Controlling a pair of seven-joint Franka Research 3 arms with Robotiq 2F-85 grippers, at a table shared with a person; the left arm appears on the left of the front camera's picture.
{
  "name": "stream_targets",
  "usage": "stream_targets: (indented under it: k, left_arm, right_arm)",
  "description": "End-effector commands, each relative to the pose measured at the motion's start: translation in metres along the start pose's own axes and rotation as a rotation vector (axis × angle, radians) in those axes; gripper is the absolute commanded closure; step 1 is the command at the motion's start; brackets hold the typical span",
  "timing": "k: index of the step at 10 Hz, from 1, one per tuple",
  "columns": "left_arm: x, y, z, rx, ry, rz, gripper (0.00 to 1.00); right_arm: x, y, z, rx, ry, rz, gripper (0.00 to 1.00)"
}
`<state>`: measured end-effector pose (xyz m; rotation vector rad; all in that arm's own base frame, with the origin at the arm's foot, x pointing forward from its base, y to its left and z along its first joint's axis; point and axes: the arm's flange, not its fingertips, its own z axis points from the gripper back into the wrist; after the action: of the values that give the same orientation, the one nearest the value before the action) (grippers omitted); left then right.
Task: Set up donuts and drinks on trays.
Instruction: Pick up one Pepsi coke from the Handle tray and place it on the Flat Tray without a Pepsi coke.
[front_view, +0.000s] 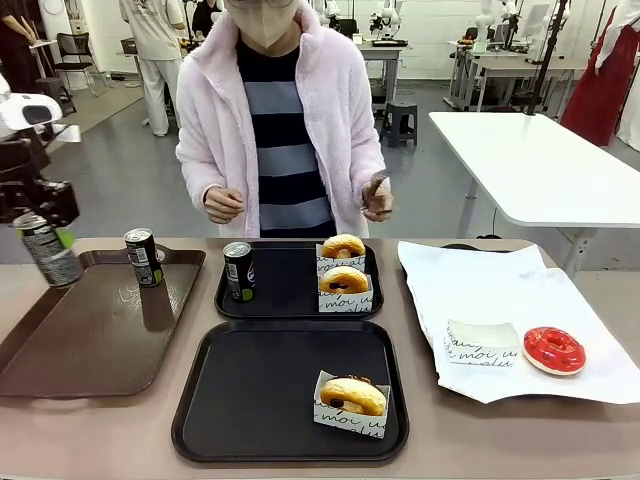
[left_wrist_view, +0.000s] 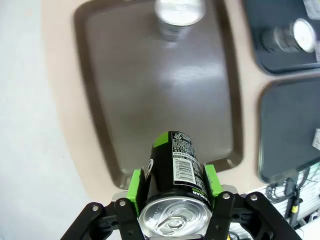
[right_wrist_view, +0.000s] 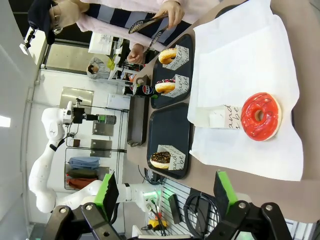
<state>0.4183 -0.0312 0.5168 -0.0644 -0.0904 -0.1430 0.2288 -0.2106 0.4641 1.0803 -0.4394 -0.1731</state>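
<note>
The left gripper squeezes one can tight and holds it up. Down to its right, the near tray has a donut but no can yet. The far tray has both. The right gripper is wide open and empty.

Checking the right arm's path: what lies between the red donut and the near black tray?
A paper sleeve on the white paper, per the front view.

Can in left claw, over edge of side tray. Second can on that tray, beyond claw. Right of claw: far tray, near tray, donuts on both.
</note>
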Motion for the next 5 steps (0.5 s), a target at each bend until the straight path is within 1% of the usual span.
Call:
stream_targets:
  k: [1,3,5]
  left_arm:
    - [-0.023,-0.07,-0.005,-0.046,-0.044,-0.154,0.42]
    - [-0.029,-0.126,-0.026,-0.043,-0.012,-0.263,0.42]
    - [-0.023,-0.176,-0.049,-0.018,0.031,-0.331,0.42]
  right_arm:
    - [0.002,0.0,-0.001,0.02,-0.006,0.008,0.0]
    - [0.002,0.0,-0.001,0.02,-0.006,0.008,0.0]
    - [0.002,0.0,-0.001,0.02,-0.006,0.008,0.0]
